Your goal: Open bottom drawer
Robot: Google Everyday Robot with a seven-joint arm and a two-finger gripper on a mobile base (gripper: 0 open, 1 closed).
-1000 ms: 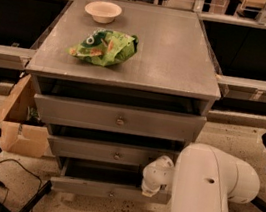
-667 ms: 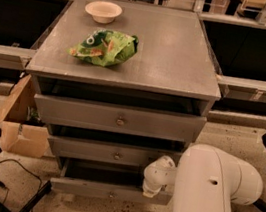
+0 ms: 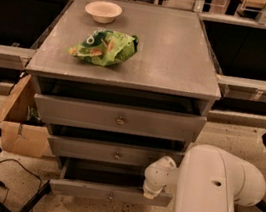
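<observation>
Cardboard box [image 3: 20,127] stands left of the cabinet [image 3: 174,59]. Bowl [image 3: 104,11] and green bag [image 3: 104,47] rest on top. Bottom drawer [image 3: 103,192], lowest tier, stands partly out. Gripper [image 3: 152,190] sits at its right end; its hold cannot be told.

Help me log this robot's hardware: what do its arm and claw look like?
The arm is a bulky, smooth white shell with rounded joints and two small dark holes; no cables or markings show. The claw, at the right end of the bottom drawer front, is a smaller white rounded piece.
</observation>
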